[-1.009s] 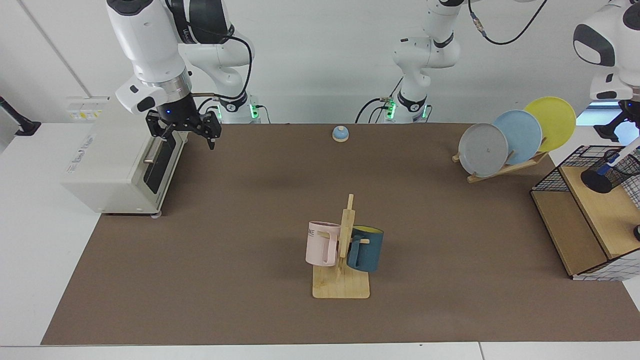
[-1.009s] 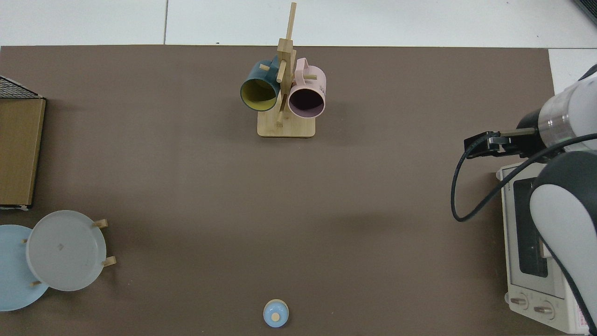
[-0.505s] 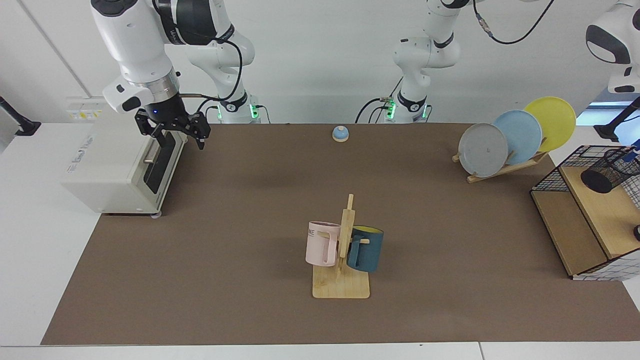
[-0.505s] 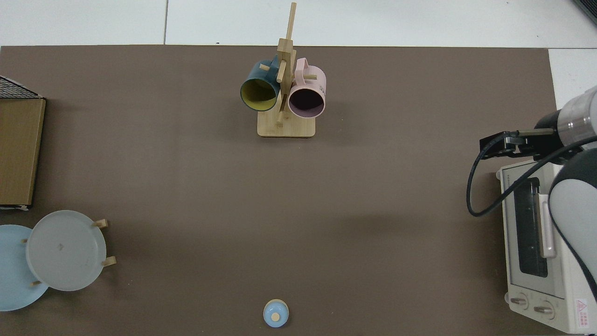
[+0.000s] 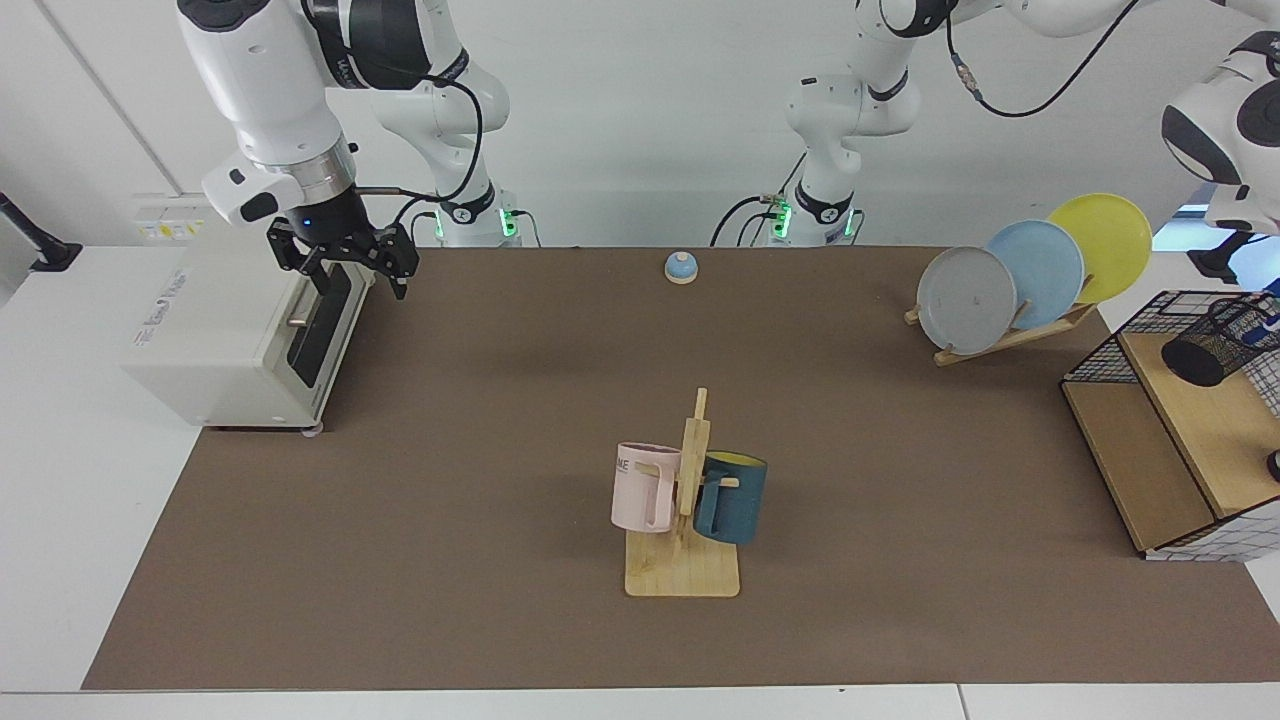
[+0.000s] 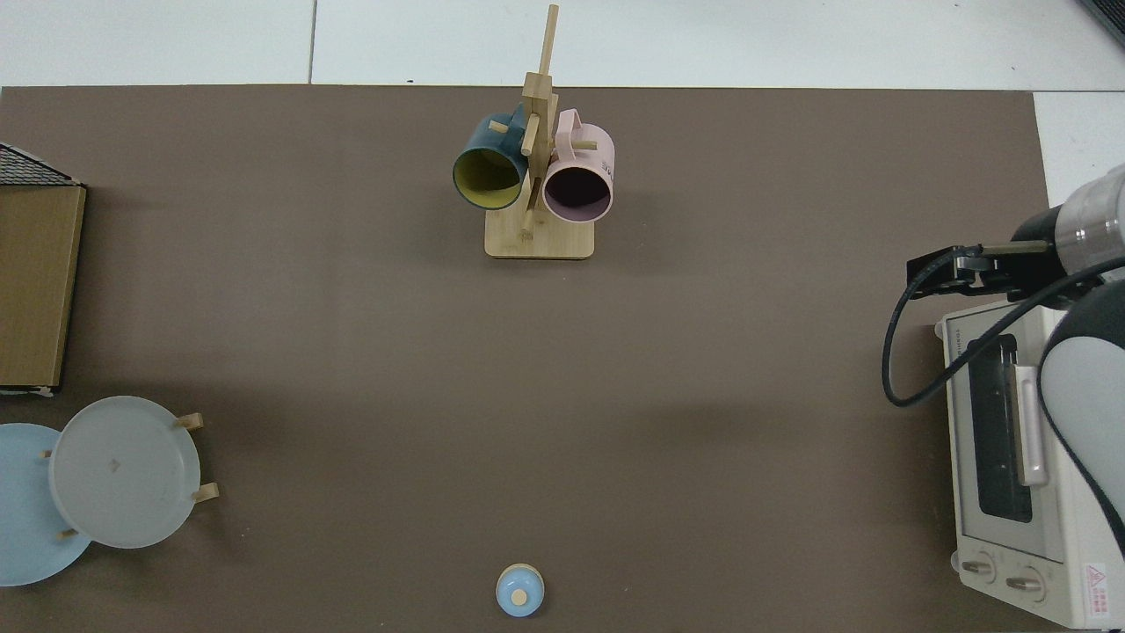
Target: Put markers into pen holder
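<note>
The right gripper [image 5: 345, 266] waits by the toaster oven [image 5: 240, 335], jaws apart and empty; the left gripper is out of view. The marker [image 5: 1266, 312] shows blue inside the pen holder [image 5: 1218, 342] on the wire rack [image 5: 1165, 420]. I'd say pull away straight, clear of the holder's rim

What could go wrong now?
The marker only shows as a blue bit at the rim of the mesh cup, so it might lean and tip out. The left claw is close above the cup and could knock it. The right claw waits, open, by the toaster oven.
</note>
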Robot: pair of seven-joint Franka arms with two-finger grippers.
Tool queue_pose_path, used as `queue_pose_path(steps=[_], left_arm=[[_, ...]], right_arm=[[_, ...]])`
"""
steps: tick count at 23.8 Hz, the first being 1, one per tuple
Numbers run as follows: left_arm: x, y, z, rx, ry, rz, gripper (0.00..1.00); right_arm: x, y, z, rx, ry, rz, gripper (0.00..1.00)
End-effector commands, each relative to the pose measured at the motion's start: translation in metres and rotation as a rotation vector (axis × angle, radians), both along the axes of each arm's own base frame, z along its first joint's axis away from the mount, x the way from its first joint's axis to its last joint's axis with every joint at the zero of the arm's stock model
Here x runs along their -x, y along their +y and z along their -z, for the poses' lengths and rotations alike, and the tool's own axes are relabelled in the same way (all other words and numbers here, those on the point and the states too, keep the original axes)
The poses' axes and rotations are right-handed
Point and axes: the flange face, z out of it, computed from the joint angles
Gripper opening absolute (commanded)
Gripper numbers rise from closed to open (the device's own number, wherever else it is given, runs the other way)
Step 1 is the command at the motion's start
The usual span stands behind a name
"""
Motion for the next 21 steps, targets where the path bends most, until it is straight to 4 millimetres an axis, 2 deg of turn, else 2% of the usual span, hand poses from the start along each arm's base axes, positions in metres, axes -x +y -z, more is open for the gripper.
queue_pose_path(steps=[1, 2, 3, 12, 17, 21], left_arm=[[-0.013, 0.006, 0.007, -0.040, 0.035, -0.003, 0.23], [-0.013, 0.007, 0.006, -0.049, 0.038, -0.002, 0.80], [-0.012, 0.006, 0.007, -0.051, 0.050, -0.012, 0.98], [-0.012, -0.003, 0.005, -0.048, 0.053, -0.045, 1.00], [-0.023, -0.034, 0.004, -0.006, -0.072, -0.077, 1.00], [-0.032, -0.061, 0.012, 0.068, -0.110, -0.078, 1.00]], right_arm=[[0.005, -0.001, -0.005, -0.023, -0.023, -0.019, 1.00], [0.004, -0.001, -0.005, -0.023, -0.023, -0.017, 1.00], [0.005, -0.003, -0.004, -0.023, -0.022, -0.012, 1.00], [0.004, -0.002, -0.005, -0.023, -0.023, -0.014, 1.00], [0.004, -0.008, -0.004, -0.020, -0.022, -0.005, 1.00], [0.004, -0.009, -0.004, -0.020, -0.022, -0.002, 1.00]])
